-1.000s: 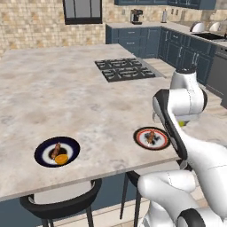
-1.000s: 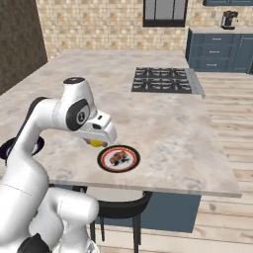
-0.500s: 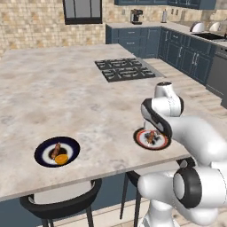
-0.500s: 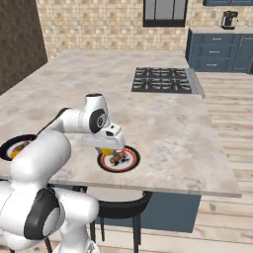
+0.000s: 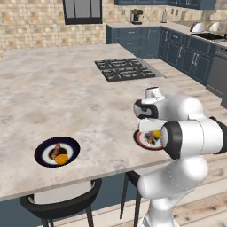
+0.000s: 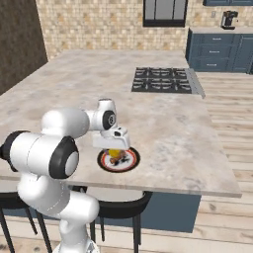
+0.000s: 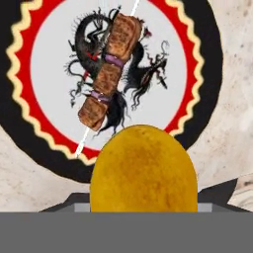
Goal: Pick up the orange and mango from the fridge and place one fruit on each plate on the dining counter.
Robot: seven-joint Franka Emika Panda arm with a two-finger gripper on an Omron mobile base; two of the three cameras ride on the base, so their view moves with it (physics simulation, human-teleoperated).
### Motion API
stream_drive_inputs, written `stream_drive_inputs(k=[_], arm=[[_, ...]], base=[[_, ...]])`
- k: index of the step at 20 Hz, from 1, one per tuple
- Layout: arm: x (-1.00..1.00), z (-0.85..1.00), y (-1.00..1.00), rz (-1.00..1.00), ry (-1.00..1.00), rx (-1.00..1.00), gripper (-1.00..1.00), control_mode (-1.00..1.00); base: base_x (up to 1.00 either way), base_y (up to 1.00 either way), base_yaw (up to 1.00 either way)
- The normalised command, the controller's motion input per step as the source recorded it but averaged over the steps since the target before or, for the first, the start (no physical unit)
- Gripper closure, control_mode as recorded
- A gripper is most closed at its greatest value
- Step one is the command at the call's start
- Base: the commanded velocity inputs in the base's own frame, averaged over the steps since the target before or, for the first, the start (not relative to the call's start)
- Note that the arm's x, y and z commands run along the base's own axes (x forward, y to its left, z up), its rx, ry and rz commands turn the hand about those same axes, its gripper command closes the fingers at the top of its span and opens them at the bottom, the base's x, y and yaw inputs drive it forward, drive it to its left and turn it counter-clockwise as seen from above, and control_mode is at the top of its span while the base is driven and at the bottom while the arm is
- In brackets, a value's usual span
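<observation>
A: Mango [image 7: 143, 170] first. Where is it?

B: In the claw [image 6: 114, 148], held low over the red-rimmed plate [image 6: 129, 164]. In the hand view it sits big and yellow at the bottom, right above the plate's near rim. In the right base view the mango [image 6: 115, 153] pokes out under the white hand.

A: Claw state?

B: Closed on the mango. The finger tips are hidden behind the fruit in the hand view, so contact with the plate is hard to call; looks just above it.

A: Anything already on that plate?

B: A brown skewered sausage piece [image 7: 108, 71], lying across the pale centre, beyond the mango.

A: Orange?

B: On the blue-rimmed plate [image 5: 43, 147], orange [image 5: 61, 159] at its near side, touching or just beside another brown piece [image 5: 55, 151].

A: Where are both plates?

B: Near edge of the dining counter [image 5: 66, 97]. Blue one to the left, red plate [image 5: 142, 139] to the right in the left base view, well apart.

A: Surroundings?

B: Black gas hob [image 5: 126, 69] set in the far right part of the counter top. Dark stool [image 5: 62, 206] under the near edge below the blue plate. Blue cabinets [image 5: 133, 37] along the far wall, with a coffee maker [image 5: 136, 16] on top.
</observation>
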Motion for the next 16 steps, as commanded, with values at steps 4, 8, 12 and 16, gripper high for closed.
stream_drive_inputs(k=[4, 8, 12, 16], arm=[[0.52, -0.31, -0.2, 0.0, 0.02, 0.0, 1.0, -1.0], [0.41, -0.22, -0.23, 0.0, 0.0, 0.0, 1.0, -1.0], [0.47, -0.25, -0.26, 0.0, 0.0, 0.0, 1.0, -1.0], [0.4, -0.24, -0.23, 0.0, 0.05, 0.02, 1.0, -1.0]], base=[[0.0, 0.0, 0.0], [0.0, 0.0, 0.0], [0.0, 0.0, 0.0], [0.0, 0.0, 0.0]])
